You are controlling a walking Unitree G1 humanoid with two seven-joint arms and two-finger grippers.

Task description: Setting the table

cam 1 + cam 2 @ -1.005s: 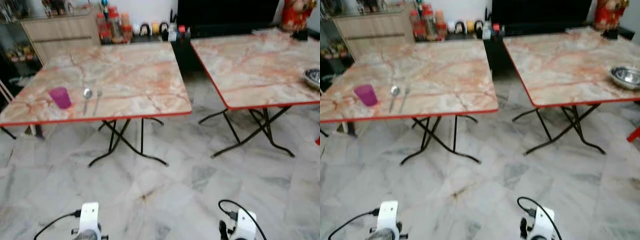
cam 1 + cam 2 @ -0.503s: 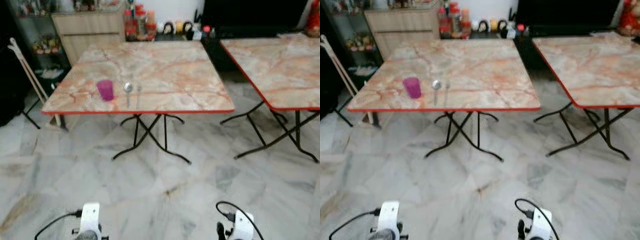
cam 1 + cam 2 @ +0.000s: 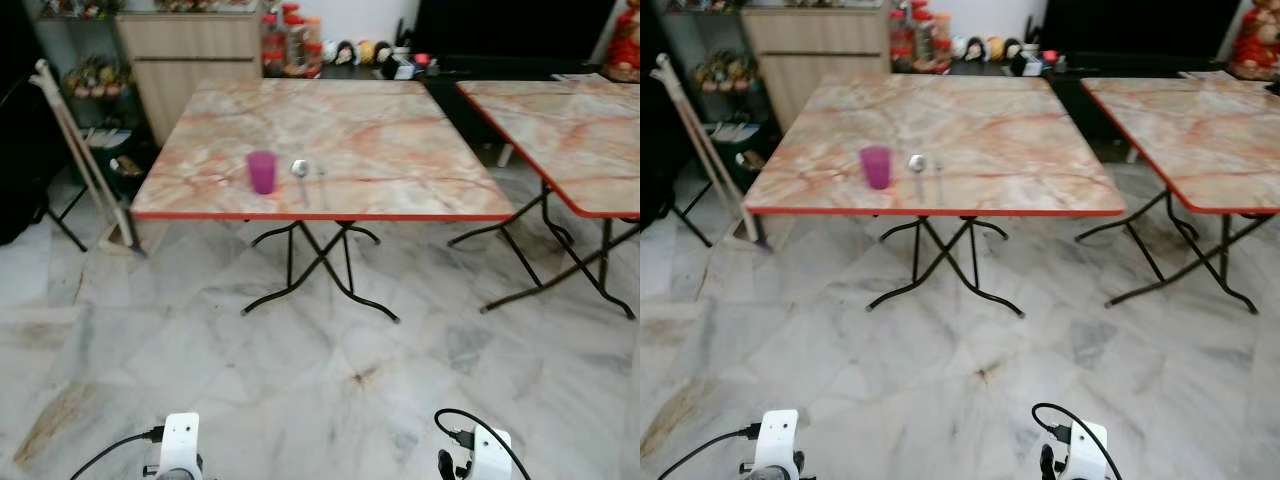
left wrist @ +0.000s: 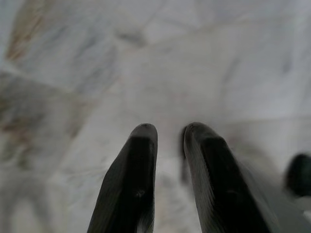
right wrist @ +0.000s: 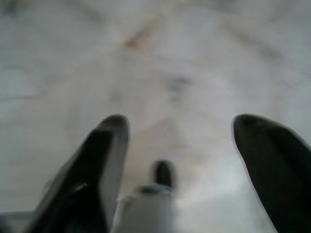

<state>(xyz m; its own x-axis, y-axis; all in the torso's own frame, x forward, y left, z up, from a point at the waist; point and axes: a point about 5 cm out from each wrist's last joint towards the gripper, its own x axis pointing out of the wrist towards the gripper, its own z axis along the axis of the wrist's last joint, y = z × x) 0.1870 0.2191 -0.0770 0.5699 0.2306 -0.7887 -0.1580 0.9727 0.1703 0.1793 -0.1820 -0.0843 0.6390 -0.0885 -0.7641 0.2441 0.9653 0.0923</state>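
- Purple cup (image 3: 262, 171), spoon (image 3: 299, 170) and fork (image 3: 320, 176) already near the table's (image 3: 420, 150) front edge.
- Plate or bowl probably left to bring.
- Left gripper (image 4: 167, 133) nearly pressed together, right gripper (image 5: 177, 128) spread wide, both empty above the floor (image 3: 300, 380).

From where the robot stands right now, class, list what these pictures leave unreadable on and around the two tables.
- Fork or knife beside the spoon: too small and blurred, eye views.
- Second table: far side cut off by the right edge.
- Jars on the back counter: labels too small.
- Left gripper, right gripper: wrist views blurred, floor behind indistinct.
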